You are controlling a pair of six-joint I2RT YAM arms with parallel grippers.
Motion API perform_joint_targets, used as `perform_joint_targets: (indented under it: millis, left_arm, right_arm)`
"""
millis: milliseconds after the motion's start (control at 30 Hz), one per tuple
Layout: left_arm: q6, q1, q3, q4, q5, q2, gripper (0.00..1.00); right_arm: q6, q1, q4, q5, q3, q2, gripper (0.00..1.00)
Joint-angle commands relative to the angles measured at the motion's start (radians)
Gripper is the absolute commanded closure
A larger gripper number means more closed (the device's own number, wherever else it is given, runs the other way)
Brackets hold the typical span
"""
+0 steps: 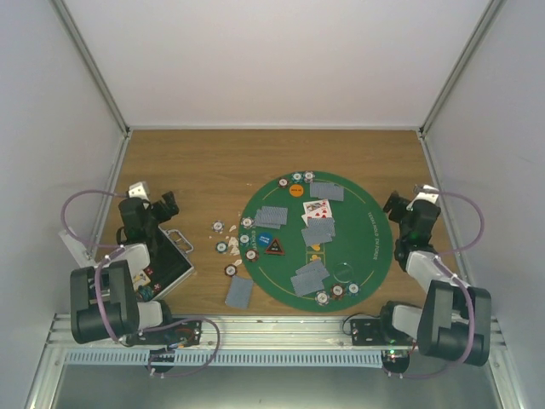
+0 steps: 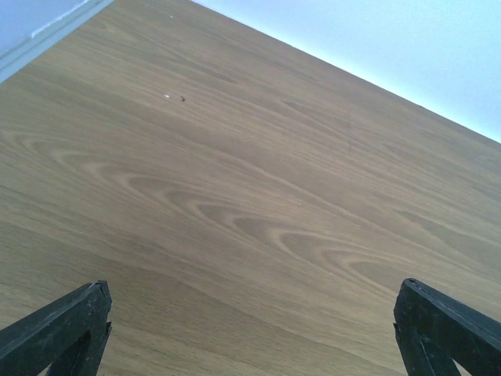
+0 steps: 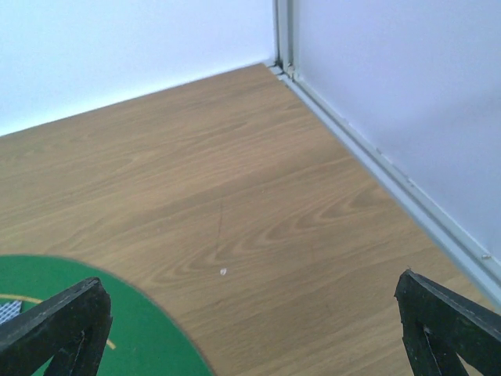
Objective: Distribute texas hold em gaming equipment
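Wide and empty, the left jaws hang over bare tabletop (image 2: 235, 196), the right jaws just beside the green mat (image 3: 145, 341). Poker chips (image 1: 230, 247) lie scattered on wood just left of the mat, with grey-backed cards (image 1: 310, 278) in piles across it. I'd send the left jaws for a loose chip, dropping straight and pinching across its rim. I can't make out what the black case (image 1: 170, 260) at near left holds.

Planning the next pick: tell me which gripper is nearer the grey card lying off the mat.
Left. The left gripper hangs left of and beyond the card; the right gripper is across the whole green mat, at its right edge.
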Motion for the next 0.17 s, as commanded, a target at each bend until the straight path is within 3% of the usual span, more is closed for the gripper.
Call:
perform_joint_targets:
  millis: [0, 133]
  left_arm:
    - [0.064, -0.007, -0.041, 0.22, -0.057, 0.035, 0.01]
    - [0.083, -0.028, -0.091, 0.292, -0.101, 0.033, 0.01]
  right_arm:
    - [-0.019, -0.005, 0.201, 0.077, -0.022, 0.041, 0.01]
    - [-0.012, 0.002, 0.256, 0.092, -0.04, 0.068, 0.0]
